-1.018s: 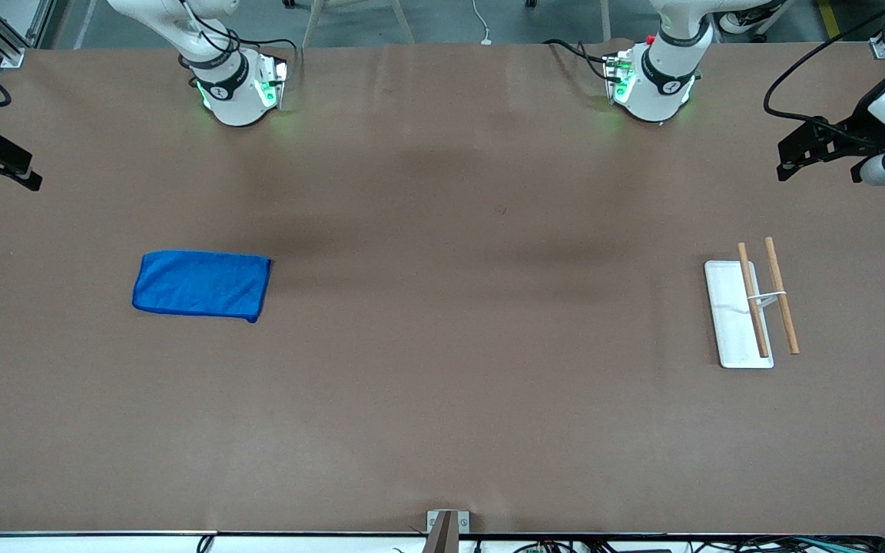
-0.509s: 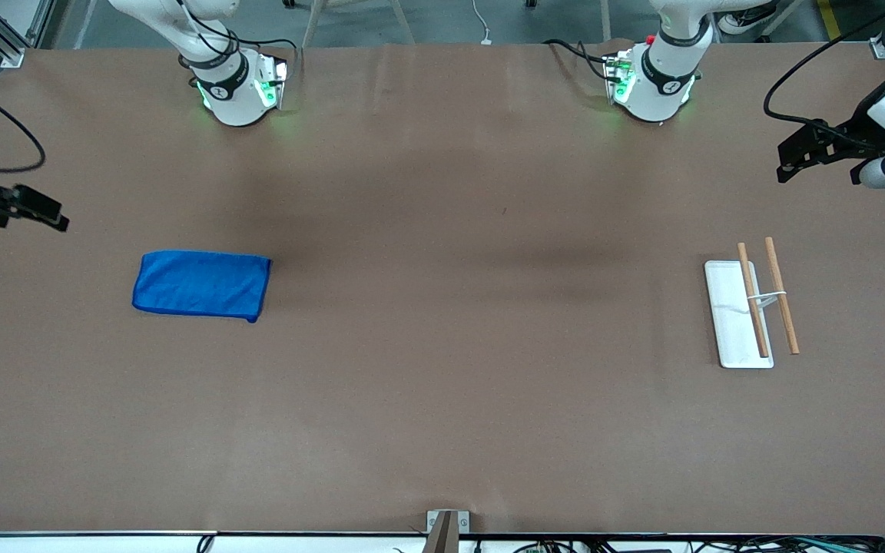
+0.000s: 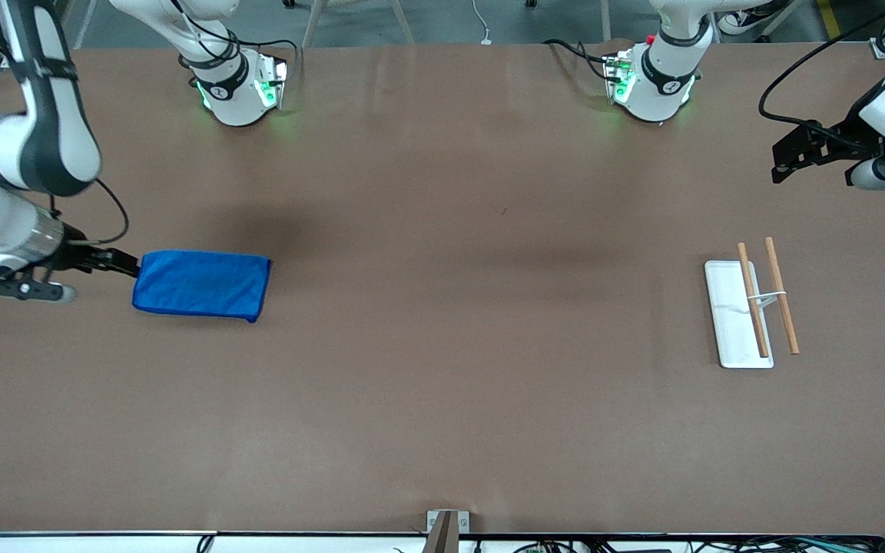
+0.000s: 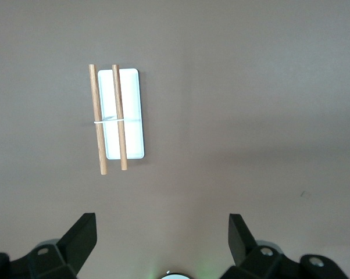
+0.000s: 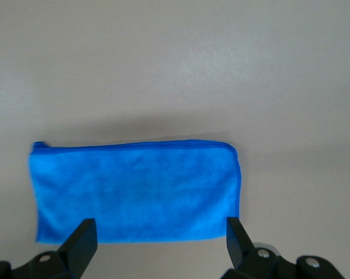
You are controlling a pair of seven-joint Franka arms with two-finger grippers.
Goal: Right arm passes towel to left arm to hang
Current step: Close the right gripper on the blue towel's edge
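1. The counter (image 3: 442,399) is showing its brown surface across the whole front view, and the strip of it nearest the front camera is carrying nothing.
2. The white tray (image 3: 733,315) is lying flat toward the left arm's end of the counter, with two wooden rods (image 3: 752,299) running along it, one over the tray and one just beside its edge.
3. The towel (image 3: 202,284), a folded bright blue rectangle, is lying flat on the counter toward the right arm's end, well apart from the tray.
4. The right pincer (image 3: 124,266) is hanging low at the towel's short edge, at the end toward the right arm's side of the counter. Its fingers (image 5: 82,241) are standing spread wide in the right wrist view, framing the towel (image 5: 137,192) and gripping nothing.
5. The right arm (image 3: 28,146) is reaching in from the table's end.
6. The left pincer (image 3: 788,157) is waiting up over the counter's edge at the left arm's end, fingers (image 4: 82,235) spread apart and holding nothing, with the tray (image 4: 124,113) in view below.
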